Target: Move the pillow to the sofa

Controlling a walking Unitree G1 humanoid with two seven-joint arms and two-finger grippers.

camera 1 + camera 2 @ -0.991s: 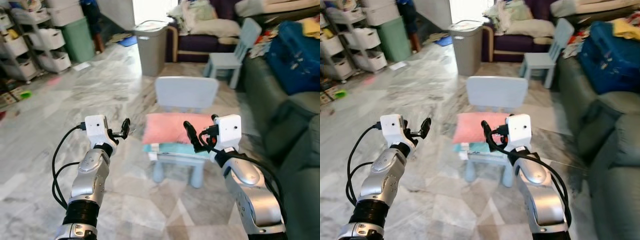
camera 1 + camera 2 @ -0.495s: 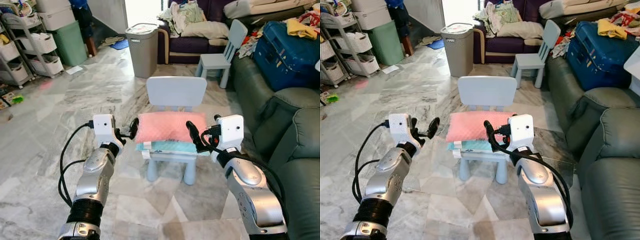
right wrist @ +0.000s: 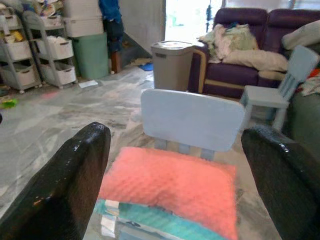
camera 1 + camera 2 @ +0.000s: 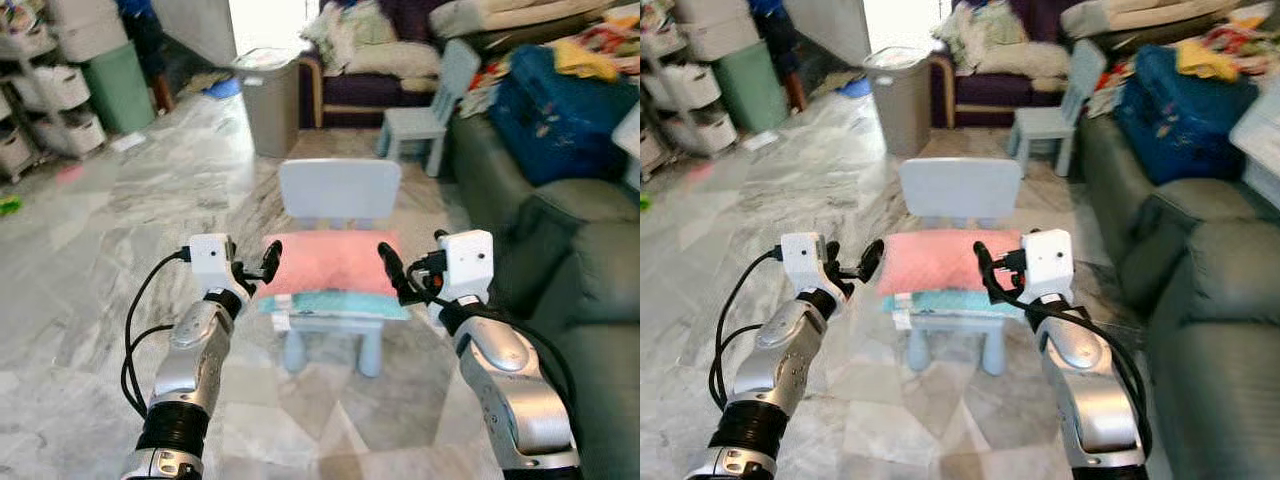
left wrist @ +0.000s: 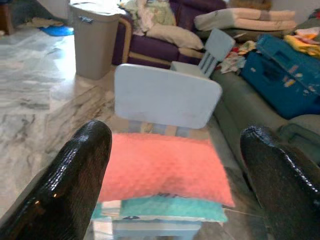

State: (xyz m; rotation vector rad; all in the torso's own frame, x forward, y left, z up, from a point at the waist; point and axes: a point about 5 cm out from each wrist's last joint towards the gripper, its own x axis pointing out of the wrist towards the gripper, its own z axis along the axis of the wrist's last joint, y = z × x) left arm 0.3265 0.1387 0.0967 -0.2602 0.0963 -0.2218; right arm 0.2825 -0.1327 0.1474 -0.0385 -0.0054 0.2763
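Nearest, two silver arms raised ahead. Left gripper [image 4: 266, 268] beside the pillow's left end, black fingers spread wide apart, glossy and rounded in the left wrist view, nothing between them. Right gripper [image 4: 392, 272] beside the pillow's right end, fingers likewise spread, empty. Black cables looping from both white wrist blocks.

Between the grippers, the pink pillow [image 4: 326, 265]: rectangular, soft, plump in the middle, with a finely dimpled, bumpy fabric surface plain in the wrist views [image 5: 162, 167]. Lying flat on a thin teal cushion [image 4: 335, 303], slightly wider than the pillow at the front edge, itself on the seat of a small pale-blue chair [image 4: 340, 190]. Chair of smooth moulded plastic, with a broad rounded backrest behind the pillow and stubby legs below.

Underfoot, polished grey-white marble floor [image 4: 90, 260] with dark veining.

To the right, a dark green sofa [image 4: 590, 300], smooth and leathery, with fat rounded arms; farther along it a blue suitcase [image 4: 555, 110].

Beyond the chair, a grey bin [image 4: 262, 98], a second pale-blue child's chair [image 4: 425, 105], and a dark purple couch [image 4: 385, 60] heaped with light cloth. Far left, white storage drawers [image 4: 55, 95] and a green tub [image 4: 105, 85].
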